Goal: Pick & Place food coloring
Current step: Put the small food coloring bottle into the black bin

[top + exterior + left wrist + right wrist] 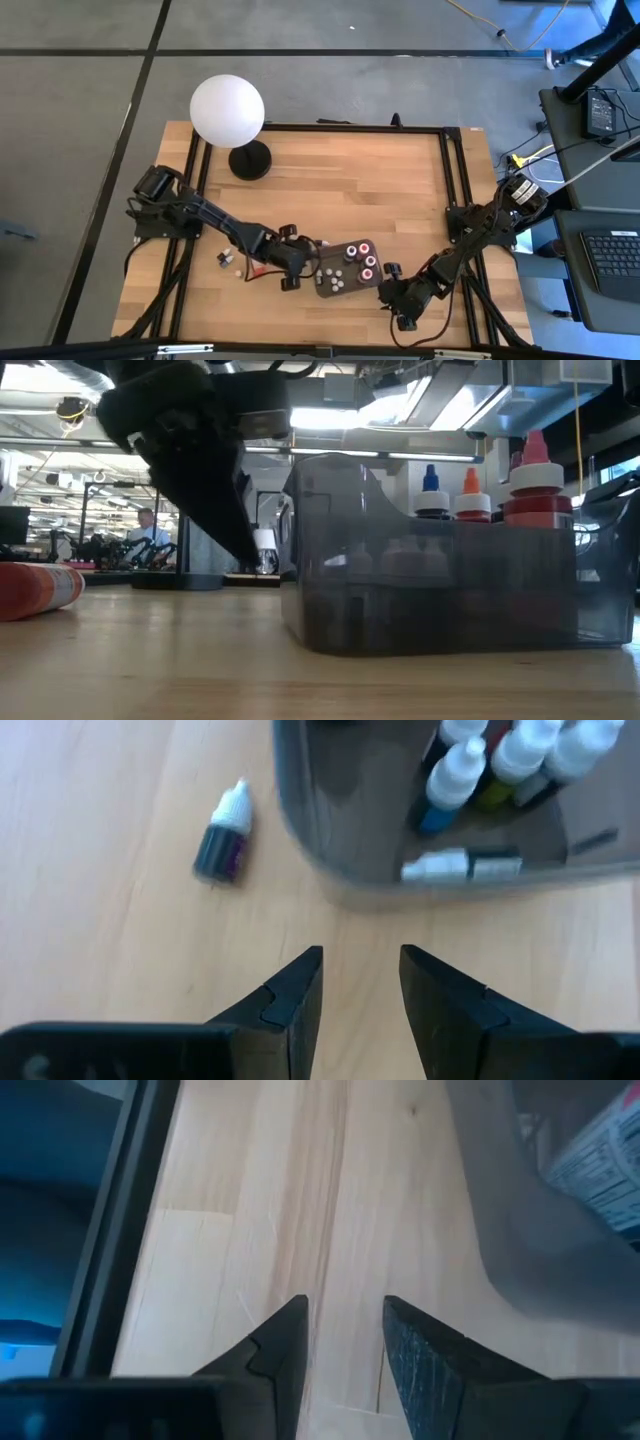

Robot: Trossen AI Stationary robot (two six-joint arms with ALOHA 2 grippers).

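Note:
The dark grey tray [345, 268] sits near the table's near edge. It holds several small dropper bottles [455, 775] standing upright, and one lies flat on its floor [437, 867]. In the low view blue, orange and red caps [470, 485] rise above the tray wall [430, 580]. A dark purple bottle with a white cap [222, 840] lies on its side on the wood beside the tray. Two more loose bottles [226, 260] lie left of my left gripper [292, 268]. That gripper is open and empty, with its fingers [360, 965] pointing at the tray. My right gripper [397, 292] is open and empty right of the tray.
A white globe lamp [227, 110] on a black base stands at the far left of the table. A red bottle [35, 588] lies on the wood at the low view's left. The black frame rails [455, 180] border the table. Bare wood lies between lamp and tray.

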